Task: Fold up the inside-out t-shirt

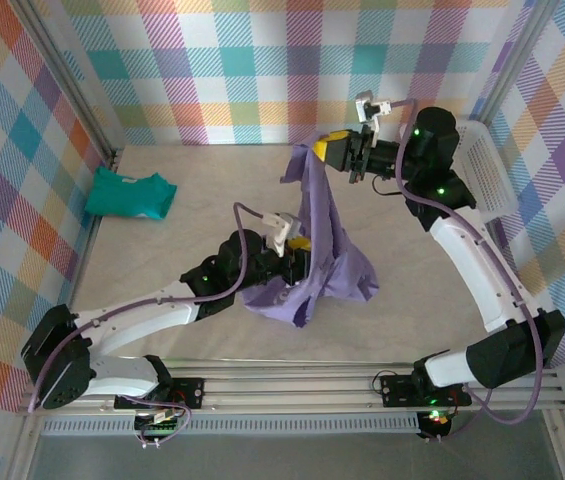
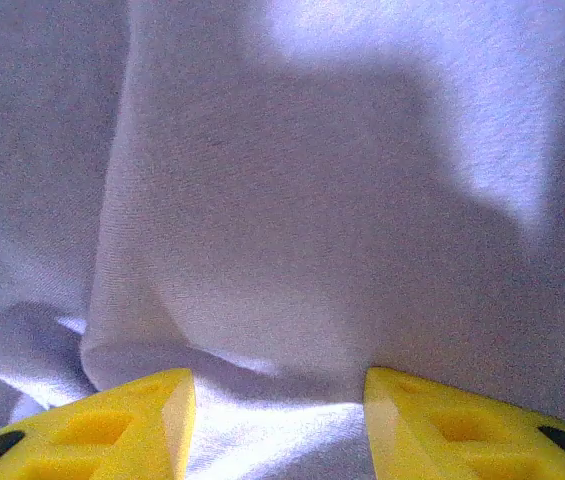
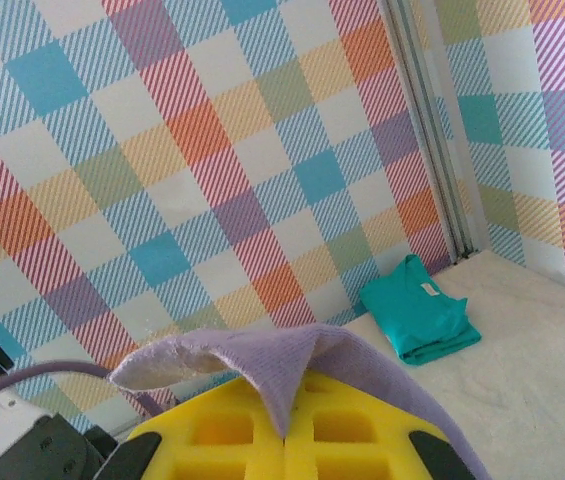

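We see R pincer point(image 1: 334, 152) raised, fingers together, clamped on an edge of the lavender t-shirt point(image 1: 330, 235). Shirt hangs from it, lower end bunched on worktop point(image 1: 212, 180) approx. centre. L pincer point(image 1: 300, 252) fingers apart, right up against the cloth. Teal folded garment point(image 1: 130, 193) far left, well apart.

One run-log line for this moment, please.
right end effector: shut on t-shirt, one end raised | left end effector: open, at hanging t-shirt | teal garment: folded, far-left
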Controlling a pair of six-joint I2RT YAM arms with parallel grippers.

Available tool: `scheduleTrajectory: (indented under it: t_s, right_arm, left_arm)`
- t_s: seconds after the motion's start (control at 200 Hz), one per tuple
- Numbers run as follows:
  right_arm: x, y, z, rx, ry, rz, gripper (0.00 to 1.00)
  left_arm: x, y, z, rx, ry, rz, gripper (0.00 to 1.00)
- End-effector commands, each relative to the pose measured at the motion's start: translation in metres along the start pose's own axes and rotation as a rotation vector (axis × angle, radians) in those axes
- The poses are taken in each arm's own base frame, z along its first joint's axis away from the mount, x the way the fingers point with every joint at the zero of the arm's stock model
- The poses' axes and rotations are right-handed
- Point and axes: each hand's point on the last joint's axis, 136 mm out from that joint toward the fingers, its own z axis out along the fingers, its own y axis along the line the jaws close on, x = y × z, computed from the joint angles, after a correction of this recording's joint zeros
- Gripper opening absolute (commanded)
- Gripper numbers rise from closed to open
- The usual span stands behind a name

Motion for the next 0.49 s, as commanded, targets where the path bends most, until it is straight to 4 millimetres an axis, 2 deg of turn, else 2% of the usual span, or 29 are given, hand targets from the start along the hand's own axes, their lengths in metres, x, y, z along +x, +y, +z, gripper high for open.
scheduleTrajectory:
  t_s: [0.0,0.12,0.265,0.435,0.49]
  right_arm:
    - [0.006,0.021,-0.010,-0.053,0.039,-0.095,0.00]
    - [0.023,0.032,-0.018,-0.108,0.093,-0.099,0.00]
    - [0.034,0.034,-0.024,-0.107,0.117,-0.084,0.00]
    - [0.044,0.037,-0.029,-0.110,0.139,-0.053,0.00]
    - [0.045,0.031,-0.030,-0.060,0.137,-0.031,0.00]
  left_arm:
    - [-0.018,0.017,-0.029,-0.120,-0.080,0.067,0.49]
    - [-0.024,0.043,-0.055,-0.233,-0.094,0.100,0.50]
    - [-0.034,0.071,-0.077,-0.366,-0.086,0.102,0.51]
    - [-0.048,0.073,-0.079,-0.375,-0.070,0.112,0.52]
    - [-0.050,0.072,-0.077,-0.369,-0.048,0.107,0.52]
